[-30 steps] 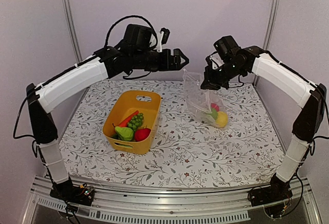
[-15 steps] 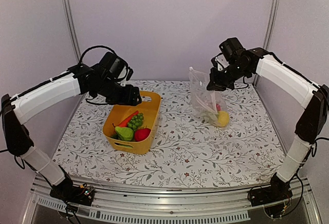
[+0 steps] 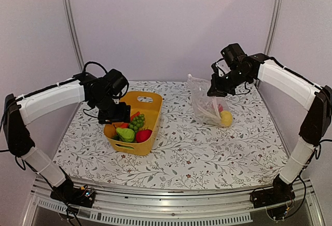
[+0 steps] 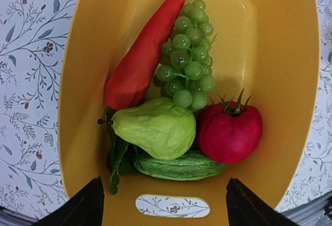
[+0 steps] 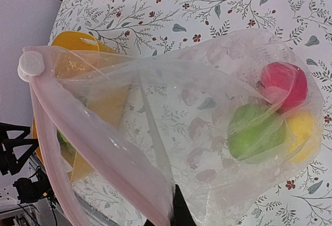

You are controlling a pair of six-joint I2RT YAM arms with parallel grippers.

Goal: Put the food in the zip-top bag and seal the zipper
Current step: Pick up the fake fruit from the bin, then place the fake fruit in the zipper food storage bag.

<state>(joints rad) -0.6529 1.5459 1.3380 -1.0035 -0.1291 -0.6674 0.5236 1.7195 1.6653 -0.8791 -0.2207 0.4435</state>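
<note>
The zip-top bag hangs by its mouth from my right gripper, which is shut on the top edge. Its pinkish zipper stands apart, with a white slider at one end. Inside lie red, green and yellow round food. My left gripper hovers open over the near end of the yellow basket, nothing between its fingers. Below it lie a green pear, red tomato, grape bunch, long red-orange piece and a green pod.
The yellow basket stands left of centre on the floral tablecloth, a hand's width from the bag. A purple wall and metal posts close the back and sides.
My left arm swung from beside the bag's mouth down and left to the basket, its gripper now pointing into it. The right gripper kept hold of the bag, which sank slightly.
</note>
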